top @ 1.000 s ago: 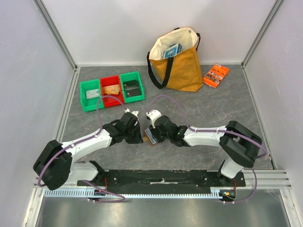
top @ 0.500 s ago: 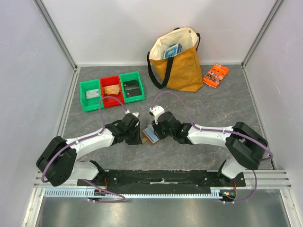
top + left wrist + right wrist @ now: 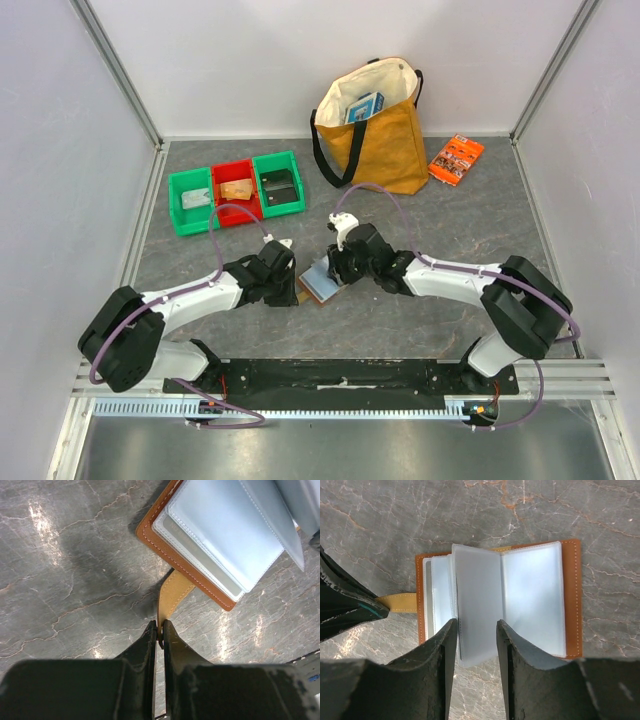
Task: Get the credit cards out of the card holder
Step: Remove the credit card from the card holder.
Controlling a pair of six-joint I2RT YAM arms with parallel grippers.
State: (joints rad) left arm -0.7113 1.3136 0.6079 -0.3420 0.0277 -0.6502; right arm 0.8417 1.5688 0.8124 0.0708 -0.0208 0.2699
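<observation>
Keep the left gripper (image 3: 160, 626) pinched shut on the tab (image 3: 172, 592), to hold the card holder (image 3: 572, 595) flat and open on the table (image 3: 570, 510) between the arms. Bring the right gripper (image 3: 476, 630), jaws apart over a clear pocket page (image 3: 477, 605), down slowly and nip one card edge only. No credit cards (image 3: 205, 565) out yet. For the pinch, look from the left wrist; from the top, hidden under the arm.

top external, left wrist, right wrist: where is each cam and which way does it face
Top external: above, behind the bases, looking down on the table; left arm, right arm show.
Left wrist: on its arm, looking down past the left gripper, shut on the card holder tab.
Right wrist: likewise, looking down past the open right gripper at the clear sleeves.
Both wrist views share the card holder.
</observation>
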